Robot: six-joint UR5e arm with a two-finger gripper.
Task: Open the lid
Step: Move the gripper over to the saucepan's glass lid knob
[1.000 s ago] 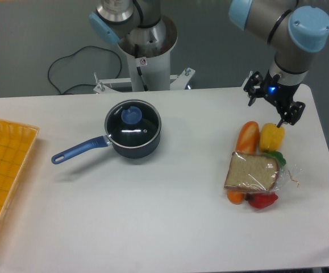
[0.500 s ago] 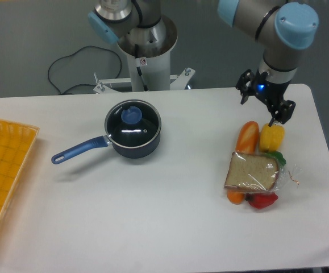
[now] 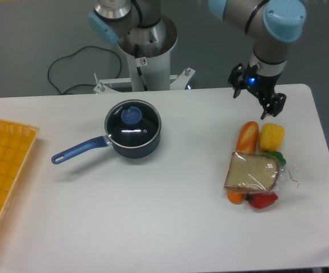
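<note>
Over on the right side of the table, the gripper is drifting level, leftward and toward the far edge, away from the pile of food it was hanging over a second ago. A moment back its fingers were right above the yellow pepper; now they are sitting clear of it, above bare tabletop near the far edge. Its two fingers are standing spread apart with nothing between them, so the hand is travelling empty.

That shift is looking like the start of a reach toward the saucepan, which is sitting well to the left, near the middle of the table, its long handle pointing off toward the yellow tray. The lid is resting flat on the pan, closed, its blue knob sticking up in the centre. Nothing there has moved.

So the task itself is not yet begun: the arm is crossing, with a good stretch of table between it and the knob. The carrot and wrapped sandwich are lying where they were.
</note>
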